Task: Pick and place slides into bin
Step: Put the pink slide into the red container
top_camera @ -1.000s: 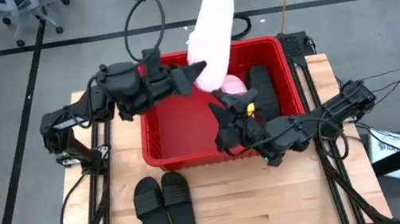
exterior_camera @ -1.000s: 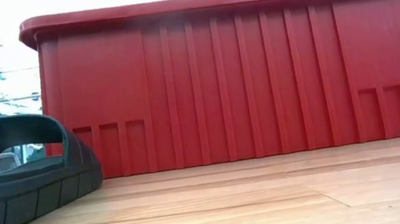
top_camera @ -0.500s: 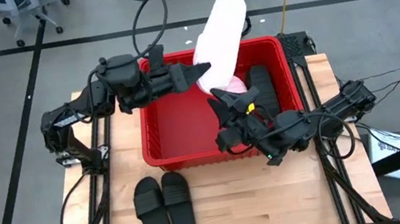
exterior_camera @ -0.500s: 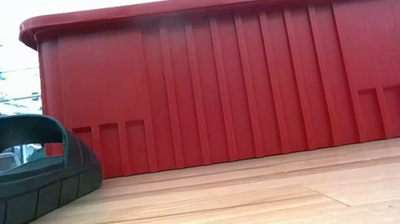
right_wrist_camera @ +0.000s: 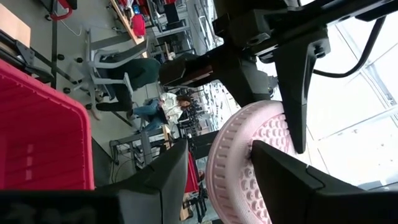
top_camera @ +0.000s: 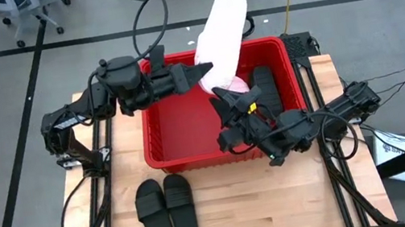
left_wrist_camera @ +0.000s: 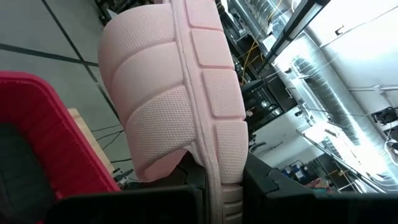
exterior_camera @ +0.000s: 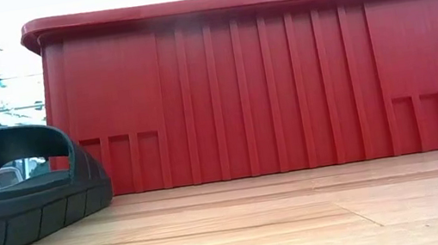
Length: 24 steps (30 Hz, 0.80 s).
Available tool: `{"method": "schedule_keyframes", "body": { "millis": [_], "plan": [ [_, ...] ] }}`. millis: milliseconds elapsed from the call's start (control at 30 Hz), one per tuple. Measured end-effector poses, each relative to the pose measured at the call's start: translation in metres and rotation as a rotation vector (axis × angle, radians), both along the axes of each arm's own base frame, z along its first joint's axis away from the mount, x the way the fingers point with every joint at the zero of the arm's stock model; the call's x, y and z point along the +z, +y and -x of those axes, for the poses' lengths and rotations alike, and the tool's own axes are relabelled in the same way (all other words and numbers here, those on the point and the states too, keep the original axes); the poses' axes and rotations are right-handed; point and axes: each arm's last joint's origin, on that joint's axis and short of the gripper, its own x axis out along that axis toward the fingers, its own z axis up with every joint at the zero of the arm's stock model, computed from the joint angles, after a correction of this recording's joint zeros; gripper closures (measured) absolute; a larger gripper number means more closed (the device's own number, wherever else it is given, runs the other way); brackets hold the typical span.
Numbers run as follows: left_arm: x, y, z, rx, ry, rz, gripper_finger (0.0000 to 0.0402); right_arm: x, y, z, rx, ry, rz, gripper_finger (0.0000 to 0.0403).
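From above, the left gripper [top_camera: 200, 73] is clamped on one end of a pink slide [top_camera: 221, 35] that tilts up over the far rim of the bin [top_camera: 180, 129], while the right gripper [top_camera: 224, 103] hangs over the bin's middle with its fingers parted around that slide's lower end; a black slide [top_camera: 266, 91] and a second pink one [top_camera: 238, 85] lie inside the bin, and a black pair [top_camera: 166, 210] sits on the table [top_camera: 282, 207] before it. The low view shows only the bin's front wall [exterior_camera: 265, 81] with one black slide [exterior_camera: 22, 200] in front of it. In the left wrist view the pink slide's ribbed sole [left_wrist_camera: 180, 87] is pinched between the fingers, and in the right wrist view the spread fingers [right_wrist_camera: 155, 180] frame the pink slide's end [right_wrist_camera: 242, 168], with the bin's rim [right_wrist_camera: 37, 124] alongside.
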Motion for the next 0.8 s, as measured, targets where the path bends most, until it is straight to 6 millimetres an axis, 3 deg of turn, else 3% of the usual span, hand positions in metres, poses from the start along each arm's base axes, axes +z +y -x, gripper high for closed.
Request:
{"method": "schedule_keyframes", "body": {
  "millis": [233, 633, 800],
  "plan": [
    [0.0, -0.006, 0.0, -0.01, 0.004, 0.007, 0.0364, 0.0, -0.005, -0.001, -0.015, 0.004, 0.003, 0.025],
    [-0.001, -0.011, 0.001, -0.024, 0.002, 0.025, 0.0364, 0.0, -0.013, -0.004, -0.037, -0.017, -0.014, 0.0366],
    [0.003, -0.012, 0.001, -0.046, -0.042, 0.052, 0.0364, 0.0, -0.005, -0.001, -0.016, -0.002, -0.002, 0.0363]
  ]
}}
